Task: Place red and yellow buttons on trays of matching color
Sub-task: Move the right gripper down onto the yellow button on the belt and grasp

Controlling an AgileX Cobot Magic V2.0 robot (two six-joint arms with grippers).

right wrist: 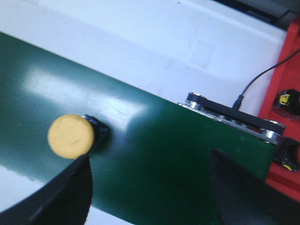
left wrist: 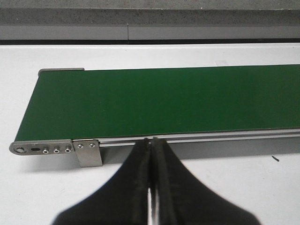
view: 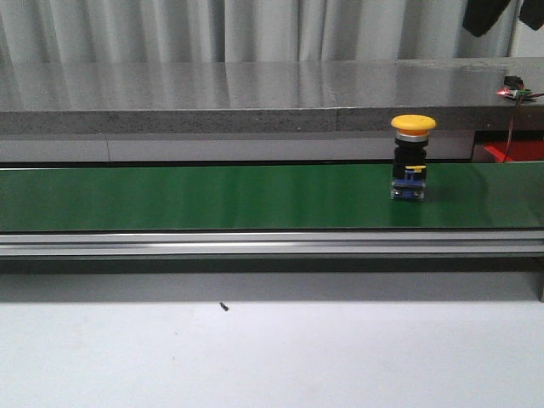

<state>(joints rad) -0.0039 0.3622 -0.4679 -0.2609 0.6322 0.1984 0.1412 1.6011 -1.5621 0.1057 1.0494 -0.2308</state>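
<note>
A yellow button point(view: 412, 125) with a black and blue body stands upright on the green conveyor belt point(view: 212, 197), towards its right end. In the right wrist view the yellow button point(right wrist: 71, 135) lies just beyond one finger point(right wrist: 70, 192) of my right gripper point(right wrist: 150, 159), which hangs open above the belt with nothing between its fingers. My left gripper point(left wrist: 151, 143) is shut and empty, held over the white table in front of the belt's left end point(left wrist: 56, 108). A red tray point(view: 515, 153) shows at the far right. The red button and a yellow tray are out of view.
A grey stone ledge point(view: 255, 98) runs behind the belt, and a metal rail point(view: 255, 245) along its front. A black cable point(right wrist: 255, 82) and a small black and yellow item point(right wrist: 287, 102) on the red tray point(right wrist: 286, 61) lie past the belt's right end. White tabletop point(view: 272, 357) spreads in front.
</note>
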